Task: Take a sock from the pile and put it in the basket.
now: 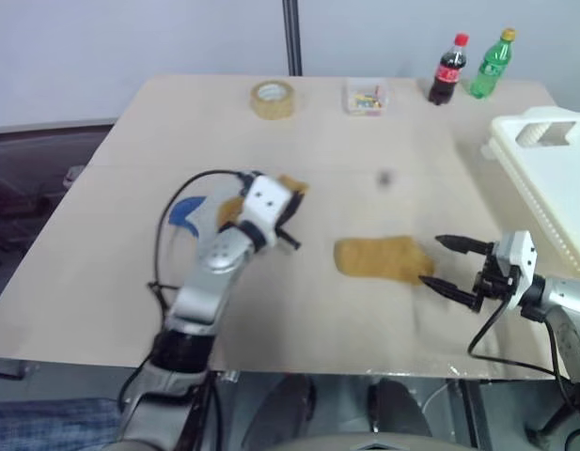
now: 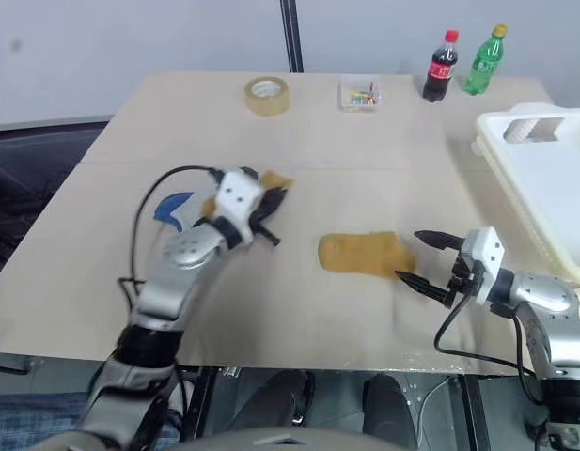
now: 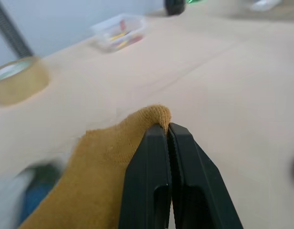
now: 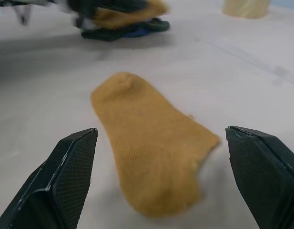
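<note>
1. Pile (image 2: pixel 177 209): a small heap on the table's (image 2: pixel 101 272) left half, blue and mustard socks showing, partly hidden behind the left arm. Judged soft, very light and limp; a pinch on any raised fold or edge should serve.
2. Left gripper (image 2: pixel 268 214): its black fingers (image 3: pixel 156 176) are pressed together on the edge of a mustard sock (image 3: pixel 96 176), pinching a fold of the fabric. The forearm reaches forward and inward over the table, gripper roughly level, pointing toward the centre. The sock hangs from one edge, so it is likely to drape and swing when carried.
3. Loose sock (image 2: pixel 363 254): a mustard-yellow one, lying flat on the bare table near the middle, apart from the pile. Judged thin and floppy; flat cloth offers little to grip, so the heel bulge or the cuff edge looks the best hold.
4. Right gripper (image 2: pixel 423 257): jaws spread wide with nothing between them, roughly level, pointing inward at the loose sock, the tips just beside its near end. The forearm comes in from the table's right edge.
5. Basket (image 2: pixel 515 141): white, ribbed, at the table's far right, beyond the right arm; no sock can be made out in it.
</note>
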Available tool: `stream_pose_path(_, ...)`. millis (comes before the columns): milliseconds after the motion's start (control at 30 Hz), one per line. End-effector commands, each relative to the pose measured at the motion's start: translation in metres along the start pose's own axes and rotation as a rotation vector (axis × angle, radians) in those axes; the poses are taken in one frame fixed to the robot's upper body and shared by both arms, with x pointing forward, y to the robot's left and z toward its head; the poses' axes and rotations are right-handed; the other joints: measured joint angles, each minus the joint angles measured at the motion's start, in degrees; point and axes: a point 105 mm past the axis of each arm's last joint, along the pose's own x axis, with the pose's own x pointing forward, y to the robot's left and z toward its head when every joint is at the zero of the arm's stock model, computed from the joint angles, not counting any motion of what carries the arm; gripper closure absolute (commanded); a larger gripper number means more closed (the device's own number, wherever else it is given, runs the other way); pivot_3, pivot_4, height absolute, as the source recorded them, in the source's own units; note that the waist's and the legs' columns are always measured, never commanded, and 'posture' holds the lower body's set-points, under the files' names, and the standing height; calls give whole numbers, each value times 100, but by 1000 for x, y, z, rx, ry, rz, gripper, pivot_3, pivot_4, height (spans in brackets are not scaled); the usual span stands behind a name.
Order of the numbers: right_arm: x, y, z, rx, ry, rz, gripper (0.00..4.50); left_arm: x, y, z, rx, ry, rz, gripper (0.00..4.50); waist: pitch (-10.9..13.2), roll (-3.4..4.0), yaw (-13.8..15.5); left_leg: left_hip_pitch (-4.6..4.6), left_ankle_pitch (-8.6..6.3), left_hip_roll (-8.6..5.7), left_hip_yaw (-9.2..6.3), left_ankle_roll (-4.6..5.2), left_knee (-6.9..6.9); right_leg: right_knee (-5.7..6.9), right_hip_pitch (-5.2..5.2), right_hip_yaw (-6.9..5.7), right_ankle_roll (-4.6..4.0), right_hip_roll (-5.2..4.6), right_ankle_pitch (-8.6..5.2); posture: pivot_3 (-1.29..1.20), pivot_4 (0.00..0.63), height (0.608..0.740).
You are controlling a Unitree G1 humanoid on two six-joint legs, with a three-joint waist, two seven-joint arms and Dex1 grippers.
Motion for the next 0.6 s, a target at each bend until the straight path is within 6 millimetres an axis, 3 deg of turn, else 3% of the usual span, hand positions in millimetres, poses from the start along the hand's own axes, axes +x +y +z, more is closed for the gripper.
stream_pose_path(33,-1,-2,7,-40,-18,-7,0,24,-28,5,-17,-1,-121,4386,1,-2,-13,-2,0,0,0,0,1,0,-1,0,0,0,0,0,150,740)
stream_pose_path(133,-2,-4,7,-47,-16,-11,0,41,-45,38,-162,-108,-166,4386,4,-5,-17,-5,0,1,1,0,2,5,-6,2,0,1,0,0,150,740)
stream_pose_path(233,-3,-4,9,-51,-19,-16,0,45,-52,75,-260,-233,-185,4386,4,-6,-8,-12,0,1,-4,0,15,10,-7,-3,0,1,0,0,150,740)
stream_pose_path(367,-3,-4,8,-51,-19,-21,0,36,-34,133,-479,-419,-121,4386,5,-8,-40,-12,0,2,-2,0,18,13,-8,-1,1,3,0,0,150,740)
stream_pose_path(433,-1,-3,8,-50,-20,-17,0,28,-20,135,-542,-422,-60,4386,5,-8,-41,-12,0,3,-3,0,19,13,-8,-1,1,3,-1,0,150,740)
stream_pose_path(467,0,-3,9,-49,-23,-13,0,24,-12,126,-547,-405,-17,4386,4,-6,-51,-11,0,3,0,0,19,14,-7,1,1,4,-1,0,150,740)
stream_pose_path(600,6,-2,9,-51,-26,7,0,8,14,63,-583,-248,179,4386,1,-1,-95,0,0,3,2,0,18,17,-5,12,1,9,0,0,150,740)
